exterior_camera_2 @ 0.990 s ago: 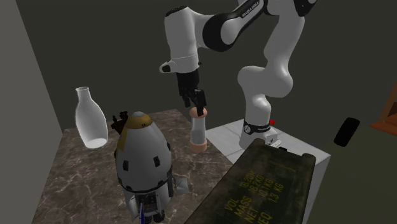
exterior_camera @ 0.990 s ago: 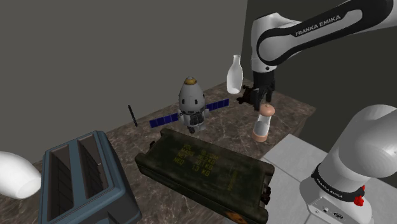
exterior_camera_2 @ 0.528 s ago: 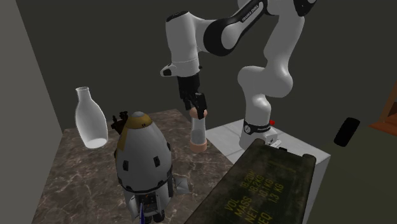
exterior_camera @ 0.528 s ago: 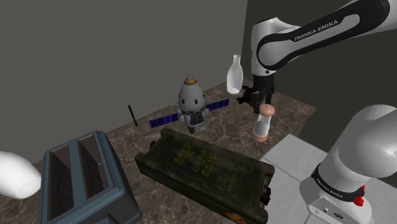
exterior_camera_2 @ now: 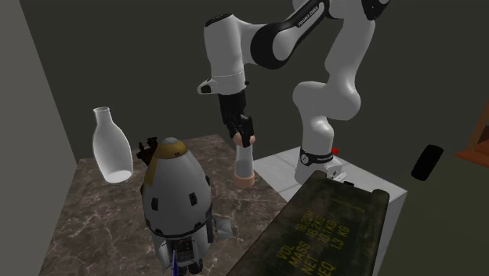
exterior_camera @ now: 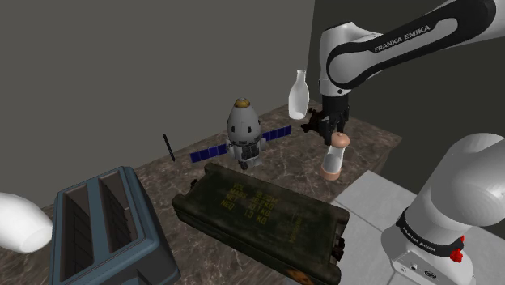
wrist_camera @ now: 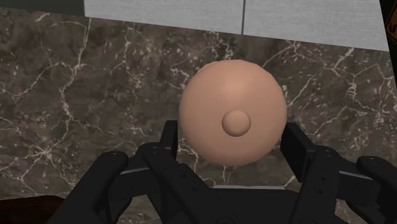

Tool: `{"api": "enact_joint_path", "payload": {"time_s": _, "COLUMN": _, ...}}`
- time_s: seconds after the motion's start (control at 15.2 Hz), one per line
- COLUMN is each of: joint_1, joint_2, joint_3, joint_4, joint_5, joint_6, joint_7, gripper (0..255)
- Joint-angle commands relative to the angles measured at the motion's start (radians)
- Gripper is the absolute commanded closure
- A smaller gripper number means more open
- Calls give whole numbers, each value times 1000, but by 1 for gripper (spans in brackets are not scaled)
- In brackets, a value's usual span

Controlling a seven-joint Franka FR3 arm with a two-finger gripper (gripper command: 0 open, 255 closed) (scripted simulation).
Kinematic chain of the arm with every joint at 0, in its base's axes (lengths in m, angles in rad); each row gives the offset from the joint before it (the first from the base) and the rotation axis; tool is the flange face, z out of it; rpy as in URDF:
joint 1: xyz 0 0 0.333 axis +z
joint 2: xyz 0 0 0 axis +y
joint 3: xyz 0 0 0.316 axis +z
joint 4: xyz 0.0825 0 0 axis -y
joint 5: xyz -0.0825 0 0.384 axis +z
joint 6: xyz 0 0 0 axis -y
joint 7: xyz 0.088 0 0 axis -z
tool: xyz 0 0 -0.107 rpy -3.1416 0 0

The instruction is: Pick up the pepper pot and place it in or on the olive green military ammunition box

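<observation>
The pepper pot [exterior_camera: 332,162] is a slim mill with a pale body and a peach-brown rounded head. It stands upright on the dark marble table [exterior_camera: 372,138], close to the stand. My gripper [exterior_camera: 335,136] comes straight down over its head. In the wrist view the two black fingers [wrist_camera: 170,133] press against opposite sides of the round head [wrist_camera: 232,113], so the gripper [wrist_camera: 232,132] is shut on it. The olive green ammunition box [exterior_camera: 259,212] lies closed on the table, nearer the shoulder view's lower middle. From the other side, the pot [exterior_camera_2: 245,165] stands behind the box [exterior_camera_2: 321,227].
A space capsule model [exterior_camera: 243,129] with blue solar panels stands behind the box. A white bottle [exterior_camera: 299,93] stands beyond the pot. A blue-grey toaster [exterior_camera: 105,227] sits at the shoulder view's lower left. The white stand [exterior_camera: 364,202] borders the table beside the pot.
The gripper has sunk a little onto the pot's head and its fingers have closed in on it. The pot has not moved.
</observation>
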Motion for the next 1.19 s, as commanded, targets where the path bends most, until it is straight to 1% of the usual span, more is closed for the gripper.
{"api": "enact_joint_path", "payload": {"time_s": 0.0, "joint_1": 0, "joint_2": 1, "joint_3": 0, "joint_4": -1, "joint_5": 0, "joint_6": 0, "joint_7": 0, "gripper": 255}}
{"api": "enact_joint_path", "payload": {"time_s": 0.26, "joint_1": 0, "joint_2": 0, "joint_3": 0, "joint_4": -1, "joint_5": 0, "joint_6": 0, "joint_7": 0, "gripper": 255}}
{"api": "enact_joint_path", "payload": {"time_s": 1.12, "joint_1": 2, "joint_2": -61, "joint_3": 8, "joint_4": 134, "joint_5": 7, "joint_6": -196, "joint_7": -6, "gripper": 255}}
